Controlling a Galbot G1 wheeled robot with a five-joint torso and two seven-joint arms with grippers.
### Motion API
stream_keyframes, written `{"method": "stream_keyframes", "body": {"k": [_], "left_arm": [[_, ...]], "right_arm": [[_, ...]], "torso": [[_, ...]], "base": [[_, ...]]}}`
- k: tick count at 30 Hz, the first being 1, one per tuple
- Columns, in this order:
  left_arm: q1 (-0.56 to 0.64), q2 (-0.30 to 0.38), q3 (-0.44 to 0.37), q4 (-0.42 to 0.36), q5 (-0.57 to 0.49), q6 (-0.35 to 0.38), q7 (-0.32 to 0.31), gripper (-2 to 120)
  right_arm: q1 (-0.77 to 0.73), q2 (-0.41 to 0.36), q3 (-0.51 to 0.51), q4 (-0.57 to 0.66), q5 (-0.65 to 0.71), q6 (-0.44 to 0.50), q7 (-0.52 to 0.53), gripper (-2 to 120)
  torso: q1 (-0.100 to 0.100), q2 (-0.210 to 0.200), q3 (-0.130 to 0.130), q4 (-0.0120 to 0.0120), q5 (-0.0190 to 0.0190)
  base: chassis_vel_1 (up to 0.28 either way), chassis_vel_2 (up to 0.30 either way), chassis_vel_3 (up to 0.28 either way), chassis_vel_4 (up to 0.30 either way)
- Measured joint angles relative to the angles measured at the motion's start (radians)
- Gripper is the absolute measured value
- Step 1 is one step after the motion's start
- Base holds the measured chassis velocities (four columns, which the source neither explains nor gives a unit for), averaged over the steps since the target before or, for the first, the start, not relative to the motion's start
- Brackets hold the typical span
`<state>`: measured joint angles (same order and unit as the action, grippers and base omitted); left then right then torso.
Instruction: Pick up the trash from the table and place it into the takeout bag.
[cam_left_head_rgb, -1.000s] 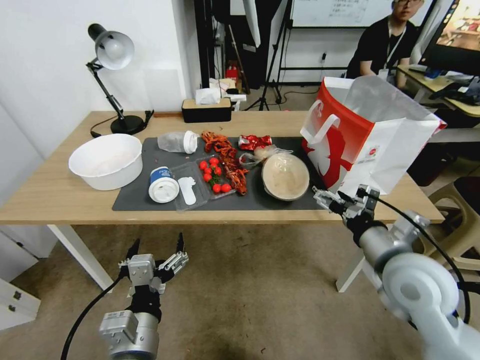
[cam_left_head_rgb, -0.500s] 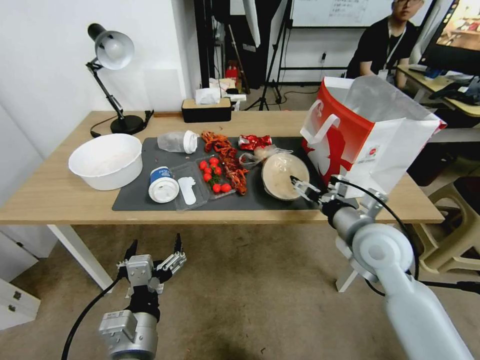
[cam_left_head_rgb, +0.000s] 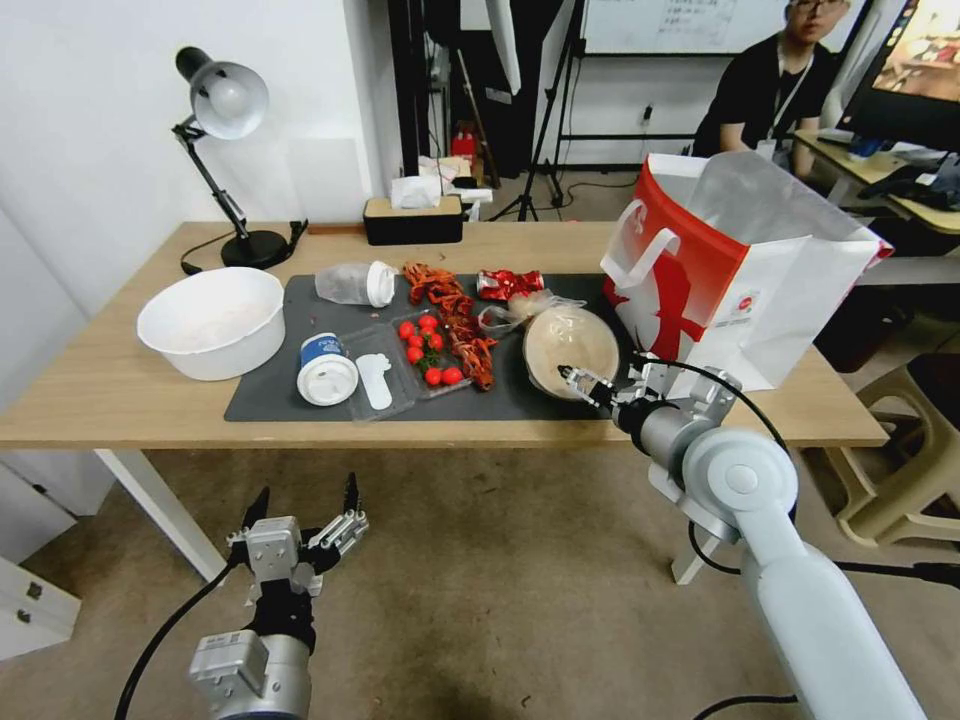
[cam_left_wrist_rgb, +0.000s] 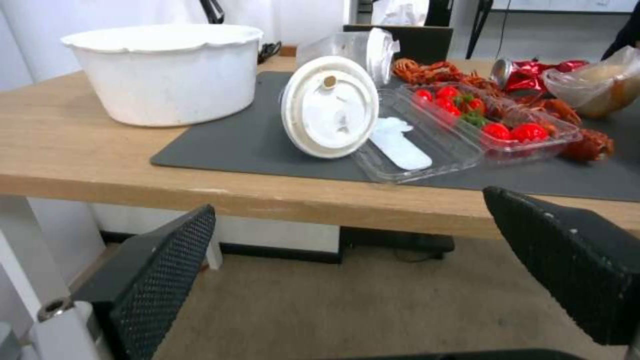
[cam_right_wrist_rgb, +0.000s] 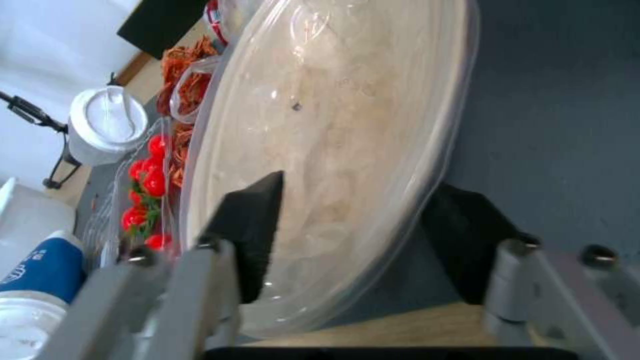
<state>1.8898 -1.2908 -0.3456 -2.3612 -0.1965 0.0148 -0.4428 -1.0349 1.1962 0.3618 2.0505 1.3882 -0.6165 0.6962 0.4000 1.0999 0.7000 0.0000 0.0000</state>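
Observation:
The beige bowl (cam_left_head_rgb: 570, 345) sits on the dark mat (cam_left_head_rgb: 270, 395) of the table (cam_left_head_rgb: 100, 390), just left of the red and white takeout bag (cam_left_head_rgb: 720, 270). My right gripper (cam_left_head_rgb: 590, 385) is open at the bowl's near rim. In the right wrist view its fingers (cam_right_wrist_rgb: 250, 235) straddle the rim of the bowl (cam_right_wrist_rgb: 333, 125), one inside and one outside. More trash lies on the mat: a crushed red can (cam_left_head_rgb: 510, 284), a knotted plastic bag (cam_left_head_rgb: 510, 312), a blue-white cup (cam_left_head_rgb: 325, 370) and a clear white-capped container (cam_left_head_rgb: 355, 283). My left gripper (cam_left_head_rgb: 300, 510) hangs open in front of the table's front edge.
A big white bowl (cam_left_head_rgb: 212, 320) stands on the left of the table, with a desk lamp (cam_left_head_rgb: 225, 150) and a tissue box (cam_left_head_rgb: 412, 220) behind. A clear tray of tomatoes (cam_left_head_rgb: 425, 355) and red shells (cam_left_head_rgb: 455, 320) lie mid-mat. A chair (cam_left_head_rgb: 920, 420) stands to the right.
My right gripper has swung left from in front of the takeout bag to the bowl's near rim. The left arm has sunk slightly.

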Motion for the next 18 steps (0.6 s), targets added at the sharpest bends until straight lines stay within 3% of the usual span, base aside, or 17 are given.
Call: {"method": "stream_keyframes", "body": {"k": [8, 12, 14, 18], "left_arm": [[0.001, 0.001, 0.0, 0.0, 0.0, -0.007, -0.006, 100], [0.001, 0.001, 0.0, 0.0, 0.0, -0.008, -0.008, 100], [0.002, 0.001, 0.0, 0.0, 0.0, -0.01, -0.009, 100], [0.003, 0.002, -0.003, -0.002, 0.0, -0.014, -0.014, 100]], "right_arm": [[-0.002, 0.004, 0.003, -0.005, -0.006, 0.013, 0.003, 25], [-0.004, 0.005, 0.002, -0.006, -0.012, 0.015, -0.002, 22], [-0.006, 0.006, 0.002, -0.006, -0.02, 0.016, -0.008, 7], [-0.013, 0.008, -0.002, -0.006, -0.051, 0.026, -0.038, 0]], "torso": [[0.0, 0.0, 0.0, 0.0, 0.0001], [0.0, 0.0, 0.0, 0.0, 0.0001], [0.0, 0.0, 0.0, 0.0, 0.0], [0.0, 0.0, 0.0, 0.0, 0.0]], "base": [[0.0, 0.0, 0.0, 0.0], [0.0, 0.0, 0.0, 0.0], [0.0, 0.0, 0.0, 0.0], [0.0, 0.0, 0.0, 0.0]]}}
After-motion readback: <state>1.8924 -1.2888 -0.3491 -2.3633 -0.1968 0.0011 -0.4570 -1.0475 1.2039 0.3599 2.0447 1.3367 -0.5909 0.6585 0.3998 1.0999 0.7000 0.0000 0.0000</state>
